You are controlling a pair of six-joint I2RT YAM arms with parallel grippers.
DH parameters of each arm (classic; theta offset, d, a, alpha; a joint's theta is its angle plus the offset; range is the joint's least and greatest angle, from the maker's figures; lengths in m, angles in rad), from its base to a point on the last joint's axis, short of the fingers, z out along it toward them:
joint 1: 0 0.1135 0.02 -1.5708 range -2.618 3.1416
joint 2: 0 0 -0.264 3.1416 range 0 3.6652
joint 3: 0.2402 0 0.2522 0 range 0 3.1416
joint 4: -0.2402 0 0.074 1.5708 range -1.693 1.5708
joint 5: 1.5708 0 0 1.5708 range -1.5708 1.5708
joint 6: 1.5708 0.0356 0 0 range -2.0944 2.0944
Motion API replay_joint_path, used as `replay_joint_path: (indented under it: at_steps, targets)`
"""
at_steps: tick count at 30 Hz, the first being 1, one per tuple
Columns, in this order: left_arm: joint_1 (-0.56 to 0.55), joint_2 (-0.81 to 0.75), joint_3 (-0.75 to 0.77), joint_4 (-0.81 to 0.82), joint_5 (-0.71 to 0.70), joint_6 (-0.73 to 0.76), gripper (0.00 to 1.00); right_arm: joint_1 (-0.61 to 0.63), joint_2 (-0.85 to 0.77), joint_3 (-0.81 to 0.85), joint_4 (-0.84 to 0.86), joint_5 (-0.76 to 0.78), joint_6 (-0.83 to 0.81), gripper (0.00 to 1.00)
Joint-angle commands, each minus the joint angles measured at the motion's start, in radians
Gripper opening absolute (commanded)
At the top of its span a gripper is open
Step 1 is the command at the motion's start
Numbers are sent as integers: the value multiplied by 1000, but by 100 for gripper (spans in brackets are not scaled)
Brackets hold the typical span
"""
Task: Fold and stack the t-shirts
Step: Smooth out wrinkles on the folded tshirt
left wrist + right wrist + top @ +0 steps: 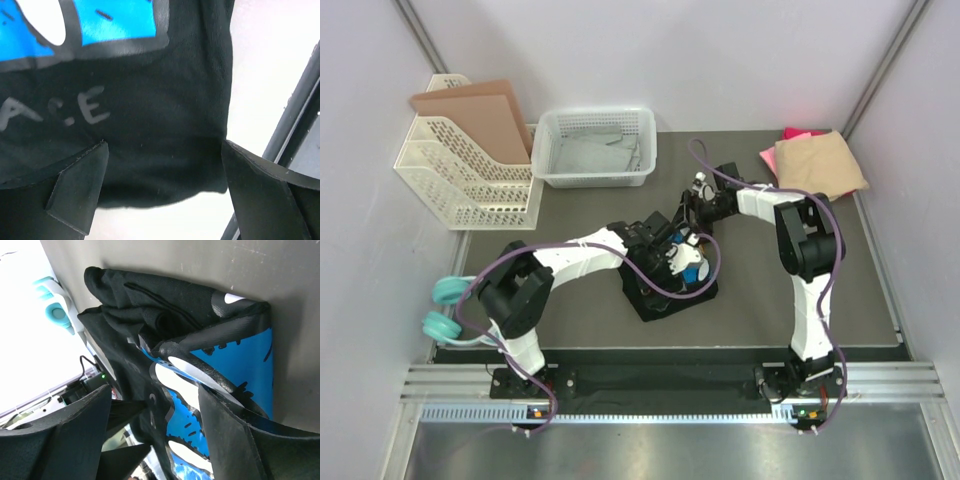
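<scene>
The black t-shirt [660,285] lies bunched mid-table, its blue-and-white print [689,262] facing up. My left gripper [670,248] is low over it, jaws wide open. In the left wrist view the black t-shirt [150,125] and its print [110,20] fill the space ahead of the left gripper [162,185]. My right gripper [693,212] is at the shirt's far edge, open. In the right wrist view a raised fold of the black t-shirt [145,315] stands between its fingers [235,440]. The tan t-shirt [820,163] lies folded on the pink t-shirt [798,134] at the back right.
A white mesh basket [553,150] holding grey cloth stands at the back centre. A white file rack [470,185] with brown cardboard sheets [475,112] stands at the back left. Teal headphones [445,308] lie at the left table edge.
</scene>
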State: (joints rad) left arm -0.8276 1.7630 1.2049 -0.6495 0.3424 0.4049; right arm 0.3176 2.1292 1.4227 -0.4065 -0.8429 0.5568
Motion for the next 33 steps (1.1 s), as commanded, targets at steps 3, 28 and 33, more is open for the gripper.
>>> replay_joint_path:
  at_steps: [3,28,33]
  targets:
    - [-38,6,-39,108,15,-23,99,-15,87,77,-92,99,-66,70]
    - [-90,-66,-163,1,73,-80,99,-18,86,44,-74,117,-38,70]
    - [-96,-79,-179,-1,50,-69,99,-18,60,35,-80,120,-40,70]
